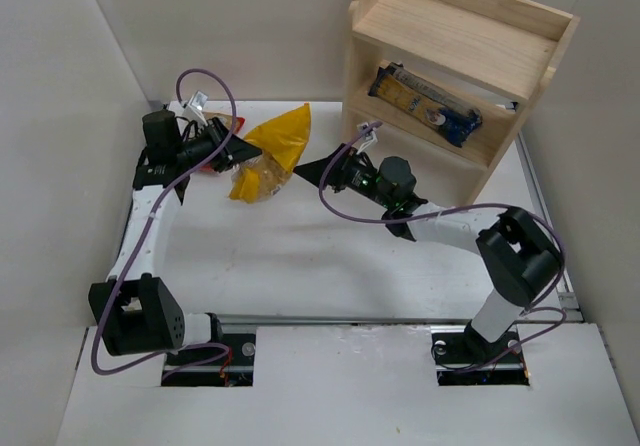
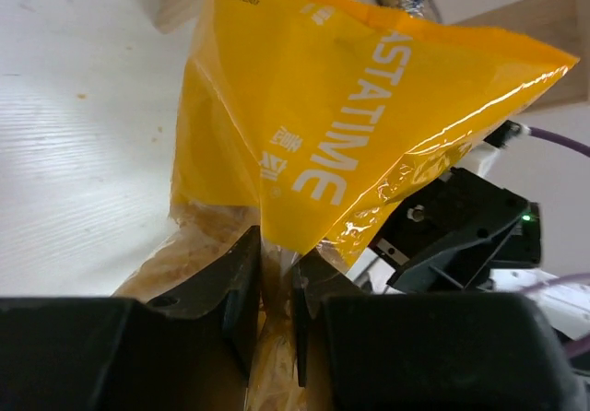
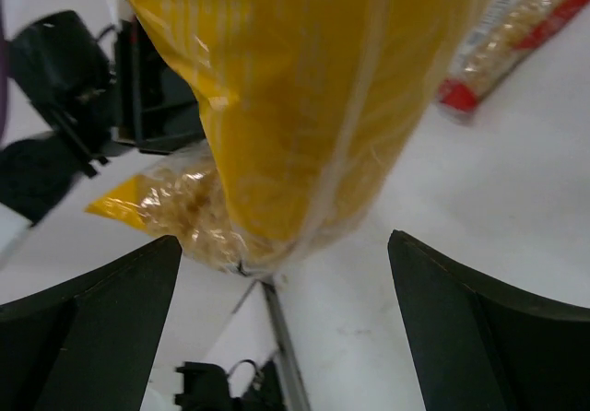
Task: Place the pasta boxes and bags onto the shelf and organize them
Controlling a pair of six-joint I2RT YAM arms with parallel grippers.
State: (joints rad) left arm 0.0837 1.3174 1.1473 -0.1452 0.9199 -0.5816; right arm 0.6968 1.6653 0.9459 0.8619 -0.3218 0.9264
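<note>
The white table carries the shelf at its far right corner. On the lower tier a long pack lies slantwise, blue at its right end; whether a second pack lies with it I cannot tell.

The left arm runs from its base up the table's left side, and its wrist is turned to the right. The right arm is bent at the right edge, with its forearm reaching left across the table.

The yellow bag sits between the two arms at the far left. It is tilted, with its top corner toward the shelf and its clear pasta end low. The red-edged bag lies on the table just beyond it, mostly hidden behind the left wrist in the top view.

The left gripper is clamped on the yellow bag, and its fingers pinch the clear pasta-filled part. The right gripper is level and points left. Its fingers are spread wide, with the yellow bag just ahead of them, and they grasp nothing.
</note>
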